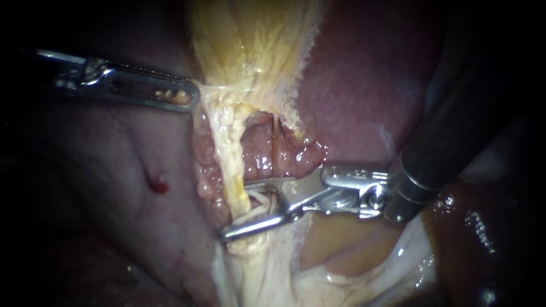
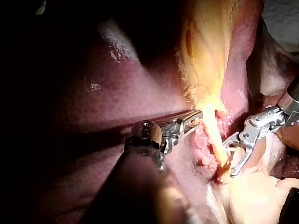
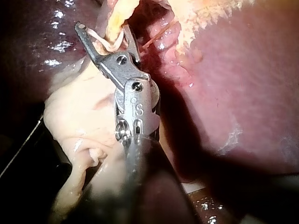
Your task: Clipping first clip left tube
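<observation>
The left tube (image 1: 230,152), a pale yellow strand, runs down from the gallbladder (image 1: 250,40). My right instrument (image 1: 234,208) enters from the upper right. Its jaws stand open astride the tube, one on each side, with a white clip (image 1: 259,207) looped between them. The right wrist view shows the same: the right instrument (image 3: 103,28) is open around the tube (image 3: 114,21). My left instrument (image 1: 190,98) comes in from the left, shut on the gallbladder's edge and holding it taut. In its own view the left instrument (image 2: 195,117) lies beside the tube (image 2: 216,137), across from the right instrument (image 2: 228,158).
Dark red liver (image 1: 364,85) lies behind and on both sides. A thin brownish strand (image 1: 274,145) runs beside the left tube, over raw pink tissue (image 1: 264,153). A small blood spot (image 1: 159,183) marks the liver's left. Pale folded tissue (image 1: 341,261) lies under the right instrument.
</observation>
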Available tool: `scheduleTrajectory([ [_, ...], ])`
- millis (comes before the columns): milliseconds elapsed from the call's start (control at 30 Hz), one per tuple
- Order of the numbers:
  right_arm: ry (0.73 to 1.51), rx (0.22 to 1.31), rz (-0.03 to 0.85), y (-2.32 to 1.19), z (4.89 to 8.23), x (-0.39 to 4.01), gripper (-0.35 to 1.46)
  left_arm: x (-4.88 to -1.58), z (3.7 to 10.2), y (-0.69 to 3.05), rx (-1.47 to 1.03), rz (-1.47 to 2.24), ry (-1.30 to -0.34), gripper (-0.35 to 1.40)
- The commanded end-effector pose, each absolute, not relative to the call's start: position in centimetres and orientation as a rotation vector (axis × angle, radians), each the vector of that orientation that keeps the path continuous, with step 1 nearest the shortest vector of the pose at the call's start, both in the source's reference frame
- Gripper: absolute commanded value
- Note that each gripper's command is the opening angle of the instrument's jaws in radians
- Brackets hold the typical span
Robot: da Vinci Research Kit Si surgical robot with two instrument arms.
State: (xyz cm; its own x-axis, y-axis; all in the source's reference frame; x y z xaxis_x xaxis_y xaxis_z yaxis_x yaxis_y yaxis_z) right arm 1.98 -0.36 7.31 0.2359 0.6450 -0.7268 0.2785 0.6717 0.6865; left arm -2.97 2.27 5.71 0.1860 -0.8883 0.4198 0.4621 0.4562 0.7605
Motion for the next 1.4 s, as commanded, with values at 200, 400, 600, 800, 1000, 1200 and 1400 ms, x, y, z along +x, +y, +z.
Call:
scheduleTrajectory([
  [200, 1.36, 0.857, 0.302, -0.38, 7.31, 2.06, 0.5, -3.0, 5.73, 2.27, 0.531, -1.019, -0.968, -0.35],
  [400, 1.36, 0.859, 0.299, -0.39, 7.31, 2.09, 0.5, -3.01, 5.73, 2.28, 0.531, -1.019, -0.968, -0.35],
  [600, 1.363, 0.871, 0.287, -0.44, 7.25, 2.08, 0.5, -3.01, 5.73, 2.28, 0.531, -1.019, -0.968, -0.35],
  [800, 1.372, 0.895, 0.267, -0.53, 7.1, 2.09, 0.5, -3.0, 5.73, 2.28, 0.532, -1.018, -0.968, -0.35],
  [1000, 1.39, 0.916, 0.251, -0.6, 7.0, 2.13, 0.5, -3.0, 5.73, 2.28, 0.532, -1.018, -0.968, -0.35],
  [1200, 1.396, 0.924, 0.245, -0.62, 6.96, 2.17, 0.5, -3.01, 5.73, 2.28, 0.531, -1.018, -0.968, -0.35],
  [1400, 1.405, 0.934, 0.24, -0.64, 6.89, 2.18, 0.5, -3.0, 5.73, 2.28, 0.532, -1.018, -0.968, -0.35],
])
